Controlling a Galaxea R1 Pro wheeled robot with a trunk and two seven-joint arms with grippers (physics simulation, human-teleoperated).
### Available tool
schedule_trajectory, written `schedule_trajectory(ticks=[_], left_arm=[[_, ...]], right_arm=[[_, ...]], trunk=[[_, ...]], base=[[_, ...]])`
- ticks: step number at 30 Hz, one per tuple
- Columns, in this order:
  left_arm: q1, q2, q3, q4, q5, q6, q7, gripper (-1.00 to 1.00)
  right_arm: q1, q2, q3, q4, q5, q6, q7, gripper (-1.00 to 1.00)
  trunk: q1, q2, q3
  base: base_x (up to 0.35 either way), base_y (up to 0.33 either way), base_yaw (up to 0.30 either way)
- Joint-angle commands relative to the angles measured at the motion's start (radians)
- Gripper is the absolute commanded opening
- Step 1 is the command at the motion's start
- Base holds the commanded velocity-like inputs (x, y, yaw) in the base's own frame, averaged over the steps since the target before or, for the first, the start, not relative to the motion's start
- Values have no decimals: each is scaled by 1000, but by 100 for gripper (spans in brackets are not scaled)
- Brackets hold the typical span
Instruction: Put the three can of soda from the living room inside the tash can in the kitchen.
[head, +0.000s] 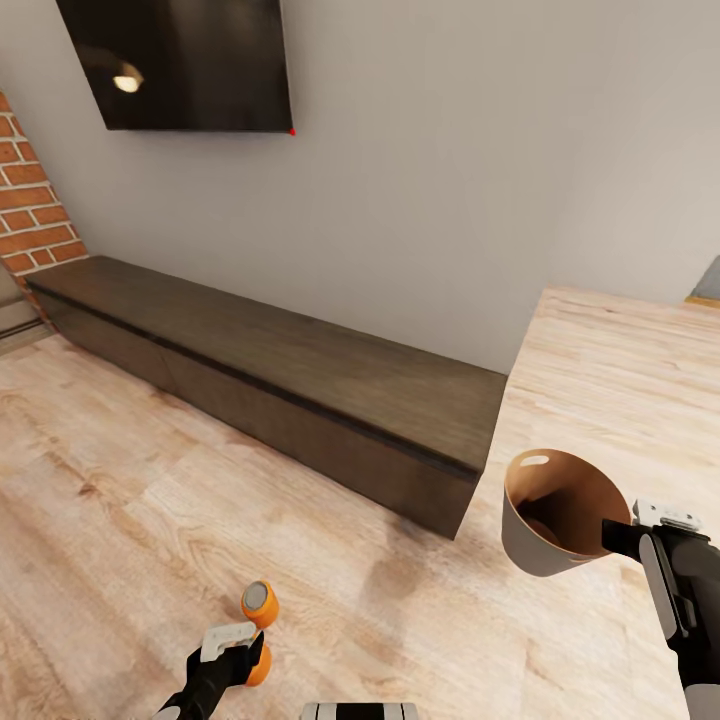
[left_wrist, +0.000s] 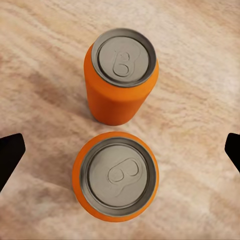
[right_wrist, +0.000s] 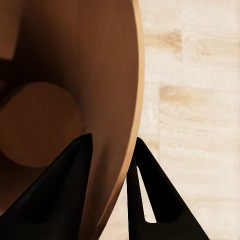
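Two orange soda cans stand upright on the wood floor, one farther (head: 259, 600) (left_wrist: 120, 75) and one nearer (head: 260, 668) (left_wrist: 116, 175), close together but apart. My left gripper (head: 236, 652) (left_wrist: 122, 150) hangs open right over the nearer can, its fingers spread wide on either side. A third can is out of view. The trash can (head: 528, 548) (right_wrist: 100, 75), pale grey outside and tan inside, is held upright in the air. My right gripper (head: 612, 535) (right_wrist: 112, 140) is shut on its rim, one finger (right_wrist: 65, 190) inside the wall and one outside.
A long low dark table (head: 280, 370) runs along the grey wall under a black TV (head: 180, 60). A red brick column (head: 30, 200) stands at the far left. A pale wood surface (head: 620, 380) lies under the bin on the right.
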Motion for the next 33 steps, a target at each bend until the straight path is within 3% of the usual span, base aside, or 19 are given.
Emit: schedule_trajectory(ticks=[1, 33], left_arm=[[0, 0, 0, 0, 0, 0, 0, 100], [0, 0, 0, 0, -1, 0, 0, 100]], right_arm=[[-1, 0, 0, -1, -5, 0, 2, -100], [-1, 0, 0, -1, -5, -1, 2, -100]], trunk=[[0, 0, -1], [0, 0, -50]], base=[[1, 0, 0], [0, 0, 0]])
